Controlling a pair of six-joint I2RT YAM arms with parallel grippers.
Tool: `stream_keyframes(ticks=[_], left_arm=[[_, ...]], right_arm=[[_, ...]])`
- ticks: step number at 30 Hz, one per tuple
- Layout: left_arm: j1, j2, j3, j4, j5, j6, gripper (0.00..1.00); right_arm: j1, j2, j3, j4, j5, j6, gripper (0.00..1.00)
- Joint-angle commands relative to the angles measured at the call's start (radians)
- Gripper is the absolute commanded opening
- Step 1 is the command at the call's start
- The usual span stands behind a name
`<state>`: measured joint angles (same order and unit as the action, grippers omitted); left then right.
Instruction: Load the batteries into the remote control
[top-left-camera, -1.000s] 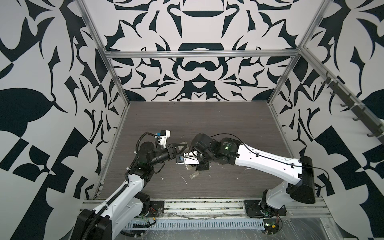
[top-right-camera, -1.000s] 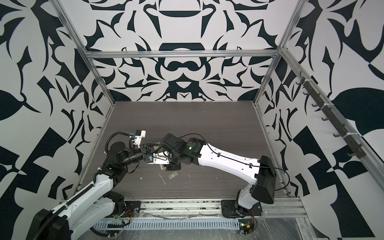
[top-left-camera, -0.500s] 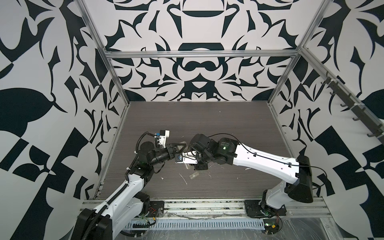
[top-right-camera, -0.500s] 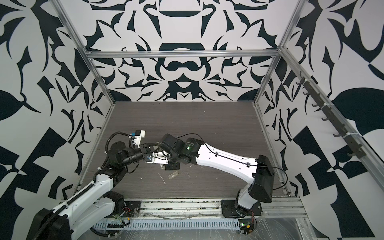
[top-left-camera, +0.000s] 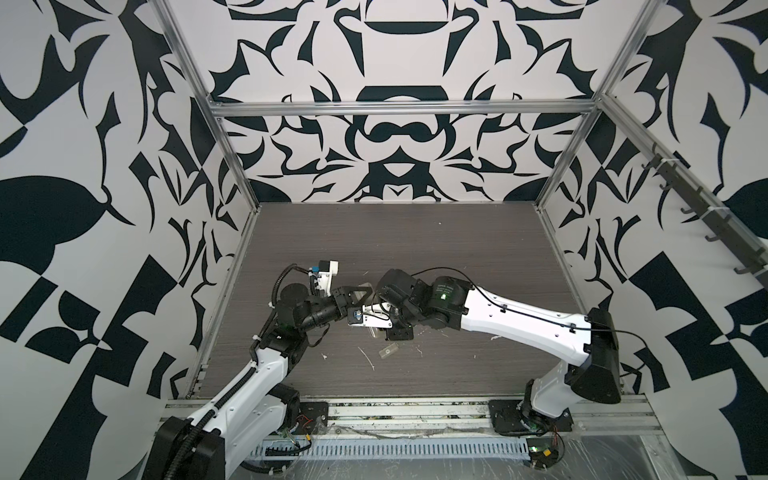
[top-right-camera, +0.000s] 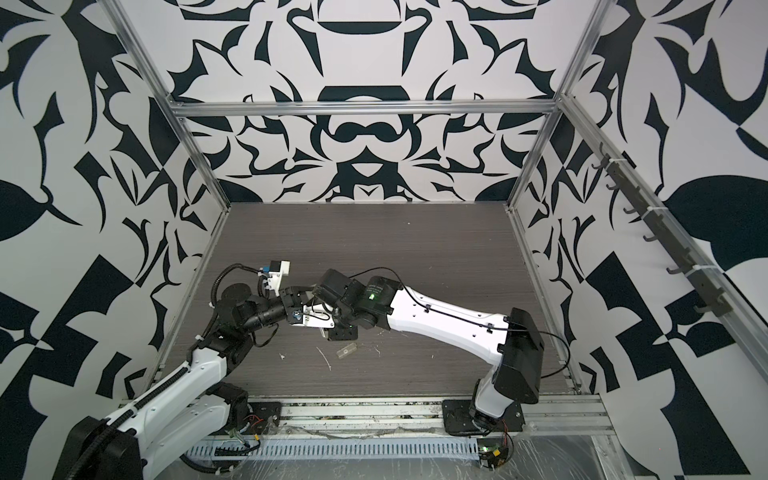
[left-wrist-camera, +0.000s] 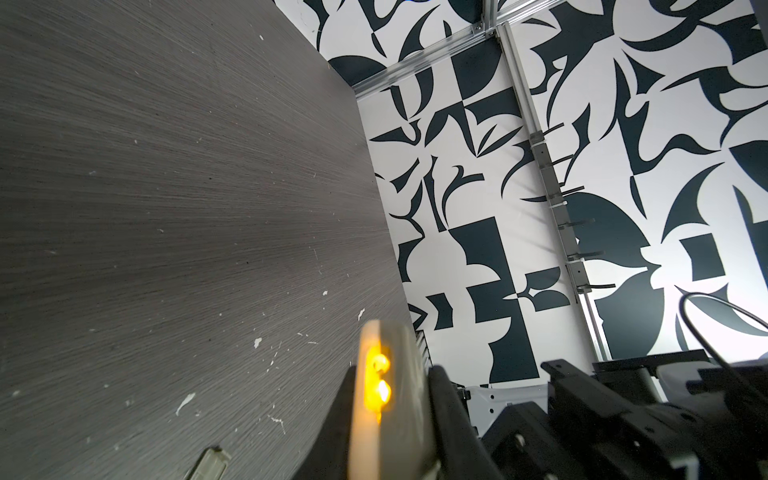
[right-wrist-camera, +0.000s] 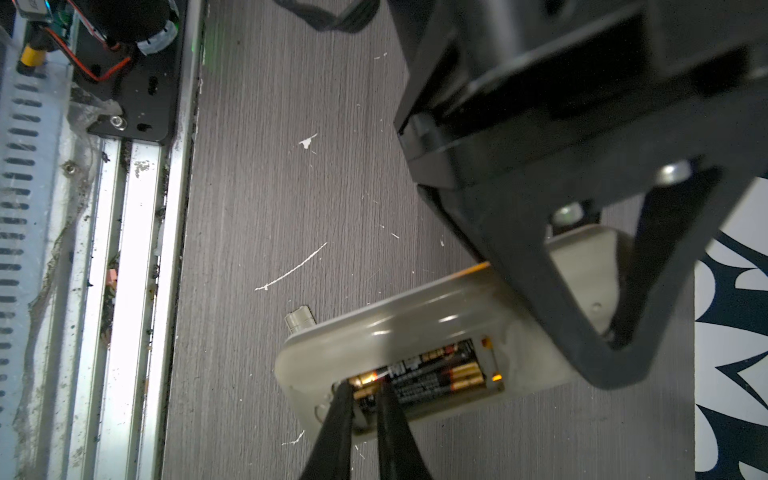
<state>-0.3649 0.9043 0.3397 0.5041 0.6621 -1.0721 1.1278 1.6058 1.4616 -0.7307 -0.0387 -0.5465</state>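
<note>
- One remote control (right-wrist-camera: 395, 332), held above the worktop (top-left-camera: 415, 249), over its near-left part between the two arms in both top views.
- Its long axis runs roughly crosswise to the left gripper's fingers. The free end points towards the near edge of the worktop, and the open battery recess in its plain back faces the right wrist camera.
- Two batteries (right-wrist-camera: 436, 378) lie side by side in that recess, lengthwise along the remote, with brownish metal showing at both ends of the recess.
- One small translucent cover piece (top-left-camera: 386, 352) lies flat on the worktop, just in front of the grippers and apart from the remote.
- Left gripper (left-wrist-camera: 392, 374): its fingers are clamped on the remote's two broad faces, gripping the end away from the recess.
- Right gripper (right-wrist-camera: 365, 390): its fingers are drawn in to a narrow gap at the free end of the recess. The tips sit on either side of the brownish end of one battery and pinch it.
</note>
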Motion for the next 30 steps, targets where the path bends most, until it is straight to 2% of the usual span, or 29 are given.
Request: stream_keyframes(ticks=[1, 7, 30], left_arm=[[-0.011, -0.008, 0.012, 0.069, 0.071, -0.024, 0.00], [-0.011, -0.002, 0.010, 0.071, 0.074, -0.024, 0.00], [-0.011, -0.022, -0.002, 0.057, 0.057, -0.017, 0.00]], right_arm=[[-0.006, 0.017, 0.025, 0.042, 0.048, 0.016, 0.15], [-0.006, 0.040, 0.043, 0.035, 0.061, 0.028, 0.00], [-0.006, 0.064, 0.071, -0.015, 0.040, 0.073, 0.02]])
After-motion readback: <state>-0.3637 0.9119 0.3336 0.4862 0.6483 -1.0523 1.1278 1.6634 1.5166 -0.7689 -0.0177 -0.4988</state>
